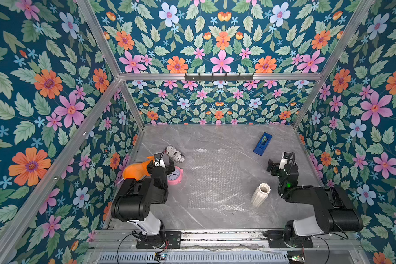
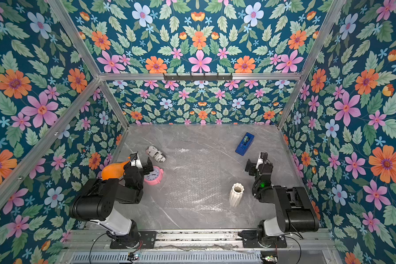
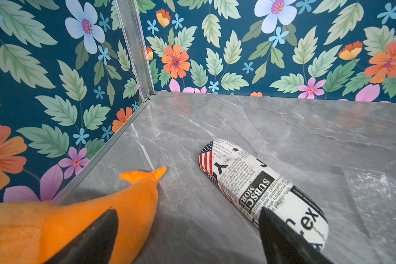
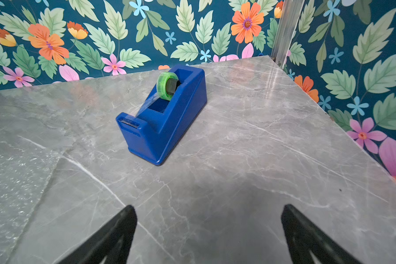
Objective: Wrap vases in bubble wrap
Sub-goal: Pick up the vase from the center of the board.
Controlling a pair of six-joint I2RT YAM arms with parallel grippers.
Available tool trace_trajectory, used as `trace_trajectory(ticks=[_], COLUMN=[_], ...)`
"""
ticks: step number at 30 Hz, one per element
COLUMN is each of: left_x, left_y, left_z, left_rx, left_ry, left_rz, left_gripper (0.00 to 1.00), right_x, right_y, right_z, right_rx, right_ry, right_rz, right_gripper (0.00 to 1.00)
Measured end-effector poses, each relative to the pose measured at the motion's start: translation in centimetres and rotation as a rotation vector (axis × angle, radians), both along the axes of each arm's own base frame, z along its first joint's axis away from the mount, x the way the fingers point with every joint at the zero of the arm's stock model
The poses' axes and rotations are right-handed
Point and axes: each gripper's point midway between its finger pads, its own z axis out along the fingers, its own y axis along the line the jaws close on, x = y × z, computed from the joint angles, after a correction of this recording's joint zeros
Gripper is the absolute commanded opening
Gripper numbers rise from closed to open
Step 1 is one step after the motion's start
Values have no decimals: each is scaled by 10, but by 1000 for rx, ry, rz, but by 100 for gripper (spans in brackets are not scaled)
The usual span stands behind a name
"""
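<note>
The cream-white ribbed vase stands upright on the grey marble table, at the near right edge of the bubble wrap. The clear sheet lies flat in the middle of the table; its edge also shows in the wrist views. My left gripper hovers open at the left side, far from the vase, with nothing between its fingers. My right gripper is open and empty above bare table, beyond the vase and facing the back right corner.
A newspaper-print cylinder and an orange plush toy lie on either side of the left gripper. A pink alarm clock lies beneath that arm. A blue tape dispenser stands at the back right. Floral walls enclose three sides.
</note>
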Motion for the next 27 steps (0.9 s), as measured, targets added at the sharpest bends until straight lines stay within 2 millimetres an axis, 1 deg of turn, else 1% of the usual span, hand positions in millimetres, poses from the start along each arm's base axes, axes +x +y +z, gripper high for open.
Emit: trace_trajectory(ticks=[23, 26, 27], left_x=[0, 0, 0], left_y=[0, 0, -1], left_z=[-1, -1, 1], left_rx=[-1, -1, -1], left_ry=[7, 5, 4], left_rz=[-4, -5, -6], left_gripper=[100, 100, 100], right_x=[-1, -10, -13], right_y=[2, 7, 11], right_z=[-3, 1, 8], right_rx=[5, -4, -12], right_ry=[11, -6, -21], right_rz=[14, 26, 35], right_gripper=[99, 99, 99])
